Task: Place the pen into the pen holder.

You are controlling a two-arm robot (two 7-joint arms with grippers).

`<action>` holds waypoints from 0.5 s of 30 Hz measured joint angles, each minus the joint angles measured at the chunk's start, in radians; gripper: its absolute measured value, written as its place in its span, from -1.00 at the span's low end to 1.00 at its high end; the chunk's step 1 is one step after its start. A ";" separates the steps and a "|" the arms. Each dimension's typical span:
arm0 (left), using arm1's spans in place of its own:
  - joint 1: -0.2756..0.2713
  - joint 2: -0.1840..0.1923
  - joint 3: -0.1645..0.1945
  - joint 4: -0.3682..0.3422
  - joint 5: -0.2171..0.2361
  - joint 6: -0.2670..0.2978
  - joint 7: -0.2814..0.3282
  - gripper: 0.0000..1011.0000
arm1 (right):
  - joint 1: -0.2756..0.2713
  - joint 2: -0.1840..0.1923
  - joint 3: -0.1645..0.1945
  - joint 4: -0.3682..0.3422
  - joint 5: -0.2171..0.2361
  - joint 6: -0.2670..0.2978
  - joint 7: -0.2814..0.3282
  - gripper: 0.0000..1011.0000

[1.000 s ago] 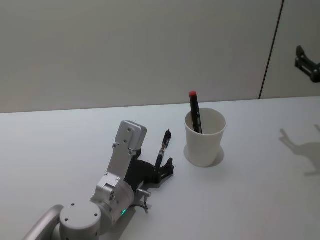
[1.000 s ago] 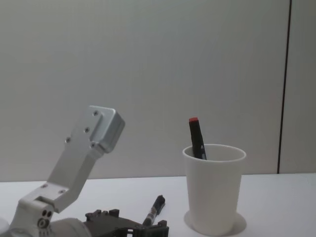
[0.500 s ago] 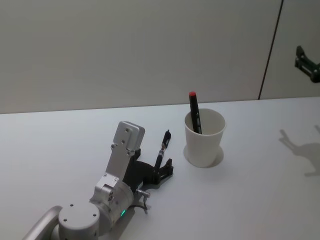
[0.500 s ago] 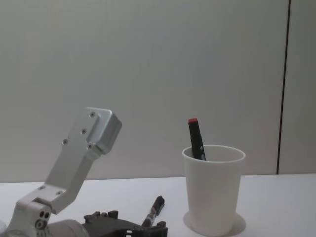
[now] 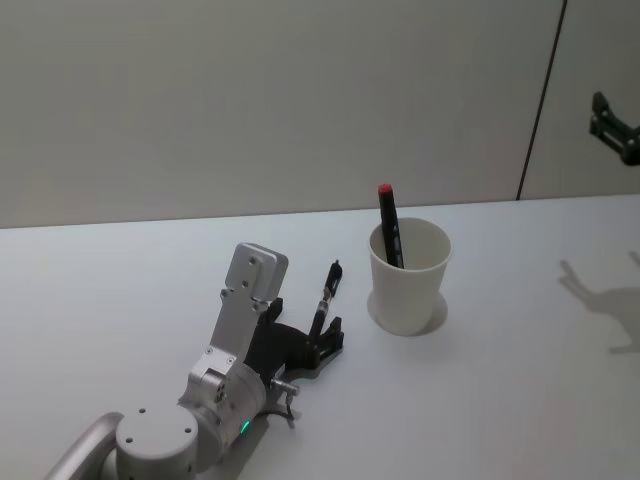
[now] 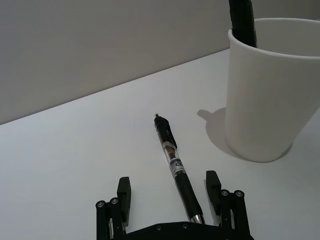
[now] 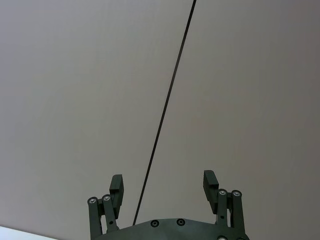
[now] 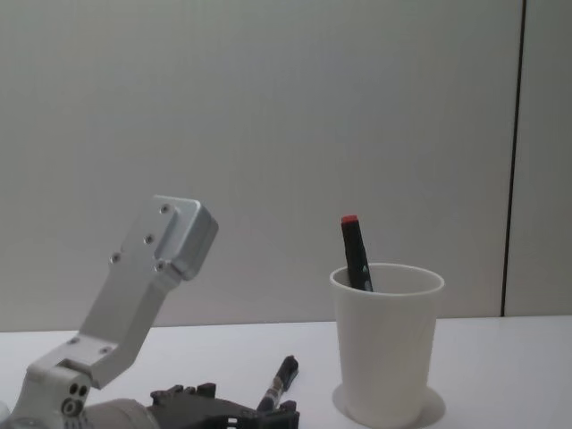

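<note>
- The left end effector point(image 6: 168, 180) sits low over the bench point(image 5: 500, 390), fingers spread wide on either side of the pen's grip end, and seems clear of it.
- The pen point(image 6: 172, 160) lies flat on the bench, pointing away toward the wall. It looks light, stiff and smooth, so it may roll. The dark rubbery grip seems the best place to pinch.
- The pen holder point(image 5: 408, 285) stands upright near the pen, a red-capped marker point(image 5: 388, 222) leaning inside. It is probably light and easily tipped.
- The right end effector point(image 5: 612, 125) hangs raised at far right, fingers wide, idle.
</note>
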 joint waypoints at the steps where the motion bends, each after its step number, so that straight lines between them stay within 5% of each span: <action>1: 0.000 0.000 0.000 0.000 0.000 0.000 0.000 0.82 | 0.000 0.000 0.000 0.000 0.000 0.000 0.000 0.98; 15: 0.001 0.000 0.001 0.000 -0.002 0.001 -0.001 0.67 | 0.000 0.000 0.000 0.000 0.000 0.000 0.000 0.98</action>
